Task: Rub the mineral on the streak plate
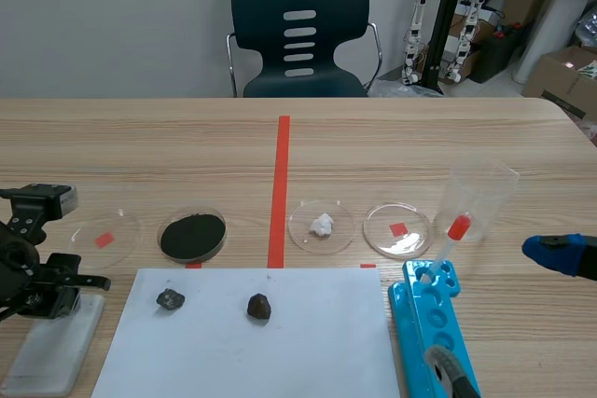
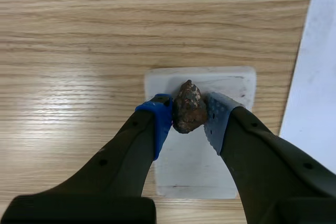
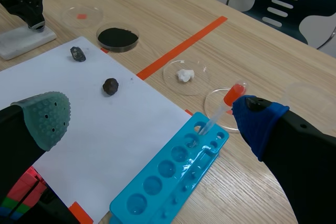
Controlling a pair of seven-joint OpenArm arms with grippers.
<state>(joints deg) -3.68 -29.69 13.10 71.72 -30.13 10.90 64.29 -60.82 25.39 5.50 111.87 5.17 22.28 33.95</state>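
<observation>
Left wrist view: a brown mineral is clamped between the pads of the left gripper and is held over the far half of the white streak plate; whether it touches cannot be told. The right gripper is seen with fingers wide apart, well apart from the streak plate, beyond the paper lying just beside it.

Left gripper low, pointing down, clamped on mineral, right gripper spread wide apart
</observation>
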